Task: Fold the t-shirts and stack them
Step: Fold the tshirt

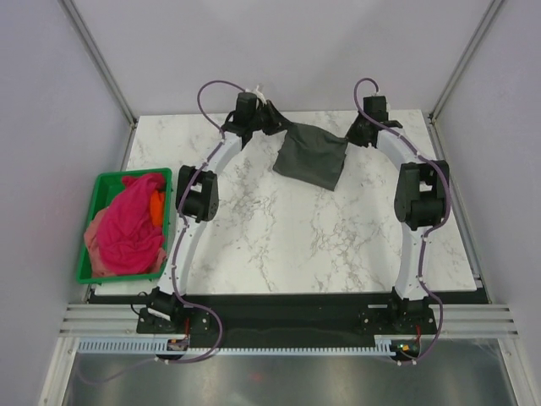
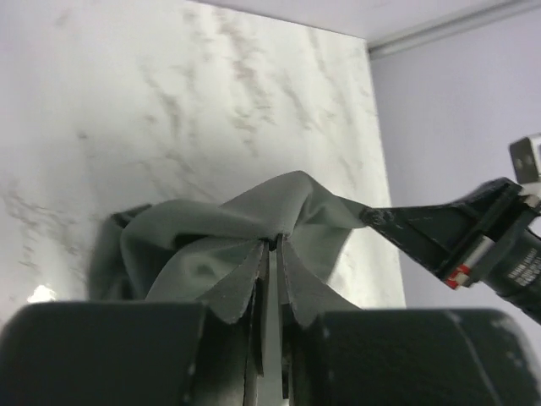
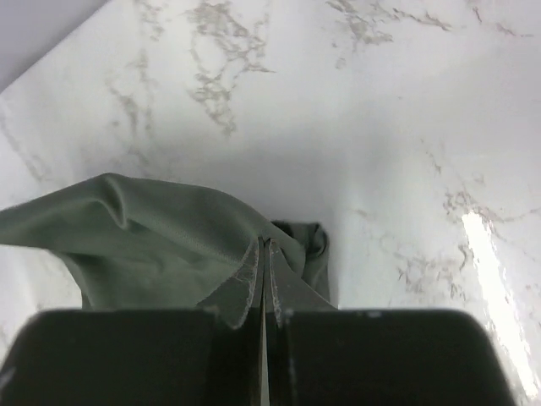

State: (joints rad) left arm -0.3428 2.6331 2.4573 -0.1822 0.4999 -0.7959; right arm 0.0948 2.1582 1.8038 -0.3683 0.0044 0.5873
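**A:** Hanging between the two arms at the far middle of the table (image 1: 254, 245), the charcoal t-shirt (image 1: 311, 158) is caught at its two upper corners. The rest of it slopes down toward the near side.

**B:** How do the grippers stand on it?

**A:** The left gripper (image 2: 275, 247) is clamped on a bunched fold, with only a thin slit between its jaws. The right gripper (image 3: 264, 247) is squeezed tight on the opposite corner, and the cloth fans out to its left.

**B:** And the other shirts?

**A:** The magenta t-shirt (image 1: 128, 222) is heaped in the green bin (image 1: 114, 277) at the table's left edge, well apart from both grippers. The salmon t-shirt (image 1: 95, 254) shows beneath it at the bin's near left corner.

**B:** What can't be made out?

**A:** The dark finger bodies fill the lower part of both wrist views and hide much of the cloth. Whether a pinched corner is sleeve or shoulder cannot be told. From above, it is unclear whether the lower edge touches the marble. An orange patch (image 1: 158, 203) in the bin is too small to identify.
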